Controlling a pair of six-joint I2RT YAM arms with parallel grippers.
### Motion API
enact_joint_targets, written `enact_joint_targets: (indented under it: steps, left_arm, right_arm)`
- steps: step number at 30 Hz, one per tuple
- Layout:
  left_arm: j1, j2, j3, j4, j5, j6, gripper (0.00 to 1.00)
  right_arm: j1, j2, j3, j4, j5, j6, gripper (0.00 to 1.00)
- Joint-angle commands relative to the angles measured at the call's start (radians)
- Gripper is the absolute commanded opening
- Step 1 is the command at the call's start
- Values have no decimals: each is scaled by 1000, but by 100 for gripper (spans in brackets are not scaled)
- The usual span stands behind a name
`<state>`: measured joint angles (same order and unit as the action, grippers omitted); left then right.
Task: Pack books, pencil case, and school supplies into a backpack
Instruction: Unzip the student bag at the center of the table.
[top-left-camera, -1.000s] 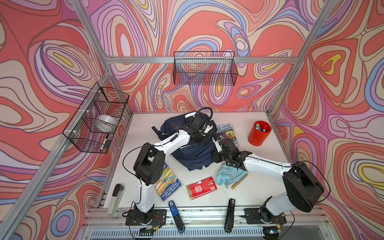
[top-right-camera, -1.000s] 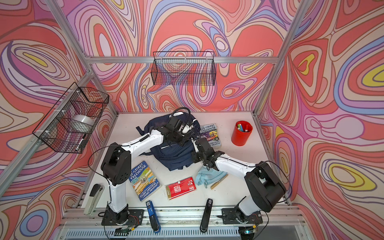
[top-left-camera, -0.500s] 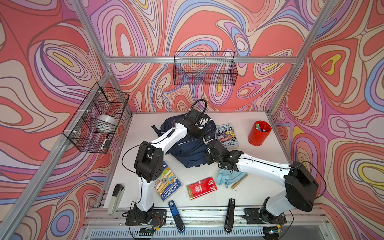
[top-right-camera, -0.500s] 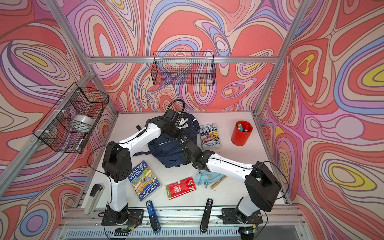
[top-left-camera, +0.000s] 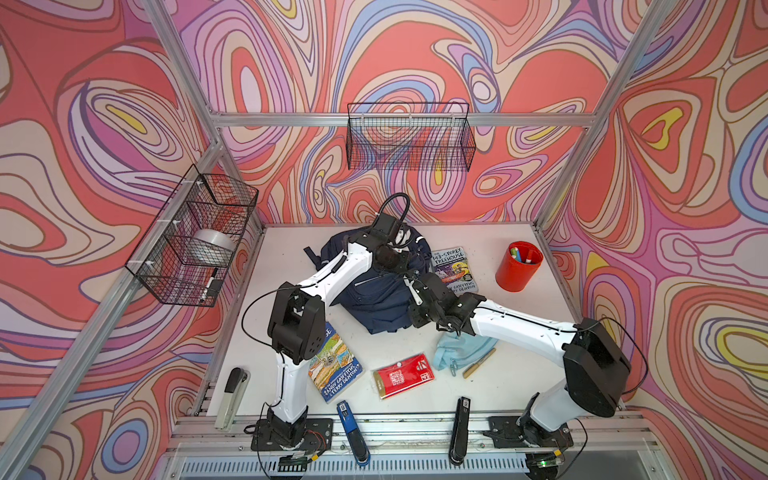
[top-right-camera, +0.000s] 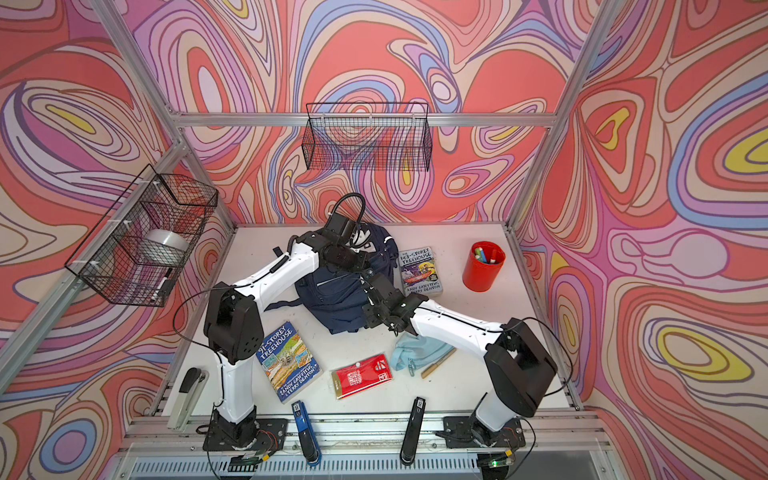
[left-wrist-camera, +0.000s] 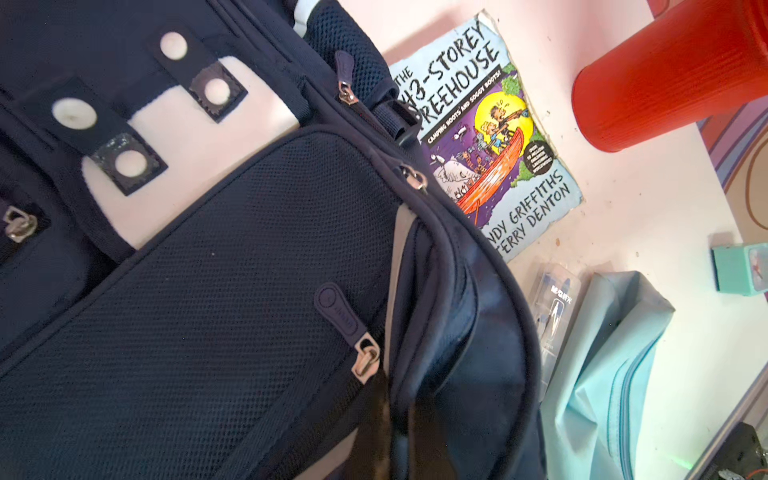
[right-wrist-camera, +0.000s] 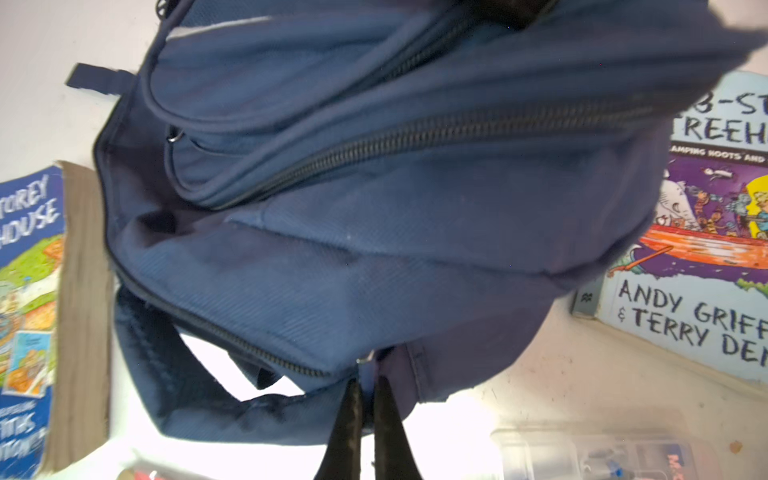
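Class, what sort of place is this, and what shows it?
Probably a robot test cell, not a classroom: the left arm and right arm are bolted to a rail by a white table, boxed in by an aluminium frame.

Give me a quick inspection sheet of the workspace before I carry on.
Surface: white tabletop, lightly speckled.
Job's things: navy backpack at centre; 143-Storey book, 91-Storey book, red packet, light-blue pencil case, tan pen, clear packet all outside it.
Clutter: red cup of markers; grey stapler, blue stapler, black stapler along front rail.
Grippers: left gripper shut on backpack fabric; right gripper shut at a backpack zip slider.
Cables: black cable arches over left wrist.
Surroundings: rear wire basket; side wire basket holding tape roll.
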<state>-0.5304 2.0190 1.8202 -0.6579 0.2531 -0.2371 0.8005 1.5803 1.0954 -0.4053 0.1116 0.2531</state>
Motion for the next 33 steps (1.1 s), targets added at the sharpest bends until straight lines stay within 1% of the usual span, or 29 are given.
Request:
enact_joint_targets:
  steps: [1,3,5,8,12,13,15,16,19,21,23,25,28,29,30,31,33]
  left_arm:
    - [2,15,57,93,-37,-94,0]
    - [4,13,47,127,-52,-121,0]
    - [3,12,53,140,-44,-145,0]
    - [3,16,68,136,-24,-178,0]
    - [3,-4,48,153,-5,-204,0]
    - [3,-11,49,139,-33,-209,0]
    - [4,-32,22,169,-48,-223,0]
    - [7,-39,7,183,-53,-248,0]
    - [8,-43,-19,227,1,-282,0]
    - [9,-39,-10,209,7,-271,0]
    - [16,-46,-12,187,-6,-245,0]
    - [23,-63,-24,164,-41,-222,0]
    - [33,-90,-42,153,-44,-186,0]
    - [34,-99,-54,161,-31,-173,0]
    - [35,-106,-68,172,-12,-163,5]
    - [33,-111,-78,176,6,-153,16]
    - [33,-115,-93,180,47,-125,29]
  right_arm:
    - [71,6,82,-118,-83,64,0]
    - [106,49,122,-157,-89,110,0]
    - [144,68,123,-102,-95,152,0]
    - [179,81,144,-66,-34,193,0]
    - [201,99,199,-35,-44,179,0]
    - [201,114,217,-49,-22,185,0]
    - [202,146,212,41,-73,200,0]
    - [217,169,229,61,-60,214,0]
    - [282,246,289,109,-29,211,0]
    - [284,238,261,133,-20,220,0]
    - [255,165,184,120,41,202,0]
    - [190,89,94,115,18,194,0]
    - [49,14,-19,130,-172,137,0]
    - [19,1,-34,124,-217,102,0]
    - [4,-7,-38,101,-227,55,0]
    - [-1,-12,-31,73,-205,3,0]
    - [-12,-16,-30,60,-224,-71,0]
